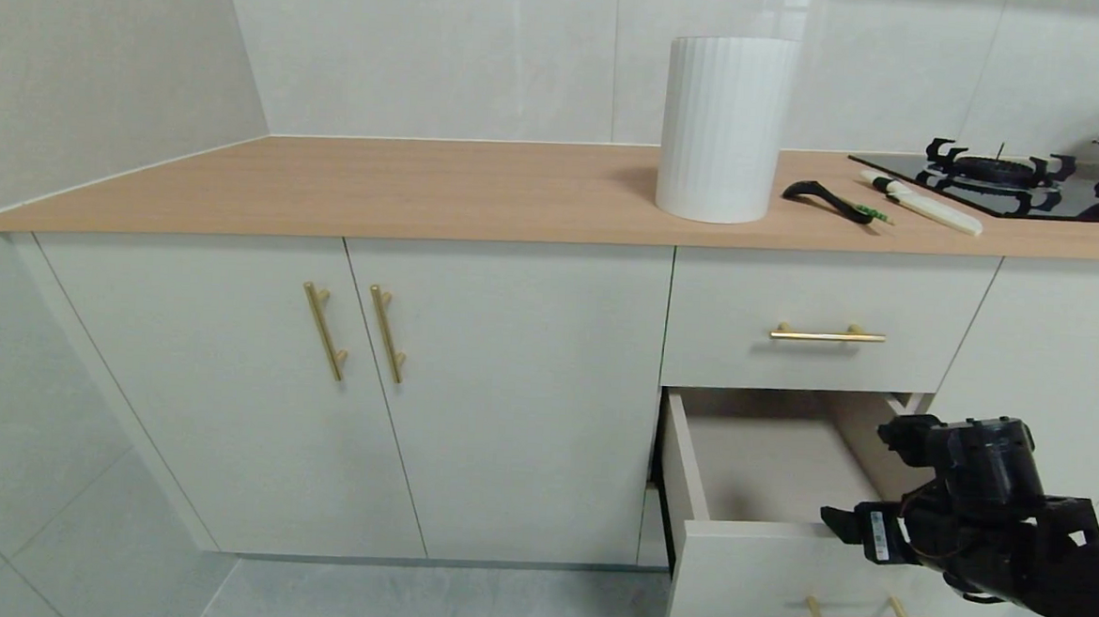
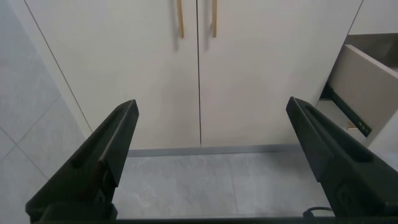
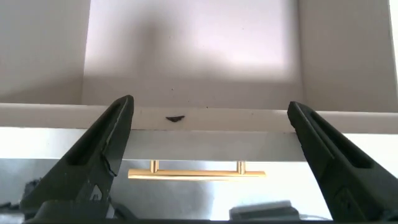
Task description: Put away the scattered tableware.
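The right hand [image 1: 865, 476] hangs spread over the front edge of the open drawer [image 1: 678, 456], gripping nothing. The left hand [image 2: 211, 109], also spread and empty, faces the cupboard doors [image 2: 199, 68] low down. The tableware lies up on the worktop [image 1: 377, 187]: a black peeler [image 1: 828, 199] and a white knife [image 1: 922, 204], between the ribbed white canister [image 1: 723, 130] and the stove [image 1: 999, 172]. Rising from here, the right arm could strike the shut drawer [image 1: 822, 304] above or the worktop edge. Both tools lie flat and thin, so a shallow pinch may push them away or drop them outside the drawer.
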Available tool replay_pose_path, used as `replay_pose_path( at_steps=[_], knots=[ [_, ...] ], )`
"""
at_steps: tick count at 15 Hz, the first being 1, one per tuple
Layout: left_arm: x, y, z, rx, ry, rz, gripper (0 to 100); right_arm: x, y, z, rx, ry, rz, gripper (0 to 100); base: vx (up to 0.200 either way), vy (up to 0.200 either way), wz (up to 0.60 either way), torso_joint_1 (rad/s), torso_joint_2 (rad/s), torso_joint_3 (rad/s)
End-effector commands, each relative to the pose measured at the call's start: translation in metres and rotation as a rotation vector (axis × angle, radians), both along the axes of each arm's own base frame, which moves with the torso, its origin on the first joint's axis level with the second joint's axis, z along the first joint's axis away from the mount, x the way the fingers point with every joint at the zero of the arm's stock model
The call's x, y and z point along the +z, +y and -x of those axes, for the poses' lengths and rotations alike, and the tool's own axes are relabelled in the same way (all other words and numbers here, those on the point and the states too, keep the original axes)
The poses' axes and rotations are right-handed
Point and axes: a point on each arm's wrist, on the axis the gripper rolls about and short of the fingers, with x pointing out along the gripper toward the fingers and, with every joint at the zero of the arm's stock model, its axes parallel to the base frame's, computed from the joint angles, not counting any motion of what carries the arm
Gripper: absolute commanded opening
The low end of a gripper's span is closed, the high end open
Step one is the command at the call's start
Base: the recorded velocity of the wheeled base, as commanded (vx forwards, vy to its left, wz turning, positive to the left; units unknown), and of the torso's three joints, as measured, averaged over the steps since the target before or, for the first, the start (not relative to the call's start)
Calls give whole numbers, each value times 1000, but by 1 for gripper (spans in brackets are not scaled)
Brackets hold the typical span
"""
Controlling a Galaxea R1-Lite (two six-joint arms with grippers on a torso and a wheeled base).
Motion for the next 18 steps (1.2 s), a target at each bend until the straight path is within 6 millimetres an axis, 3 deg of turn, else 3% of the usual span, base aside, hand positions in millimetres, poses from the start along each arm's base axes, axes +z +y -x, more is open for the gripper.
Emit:
replay_pose_path(
  at_steps=[1,4,5,8,15,18],
  knots=[
    [0,0,0,0,1,0,100,1,-2,14,8,12,4,100,0,0,0,0,0,0],
    [0,0,0,0,1,0,100,2,-2,24,17,18,6,100,0,0,0,0,0,0],
    [0,0,0,0,1,0,100,4,-1,39,35,21,10,100,0,0,0,0,0,0],
    [0,0,0,0,1,0,100,9,-2,60,38,6,28,100,0,0,0,0,0,0],
    [0,0,0,0,1,0,100,-5,-14,112,72,95,57,100,0,0,0,0,0,0],
    [0,0,0,0,1,0,100,-6,-15,124,90,103,61,100,0,0,0,0,0,0]
  ],
)
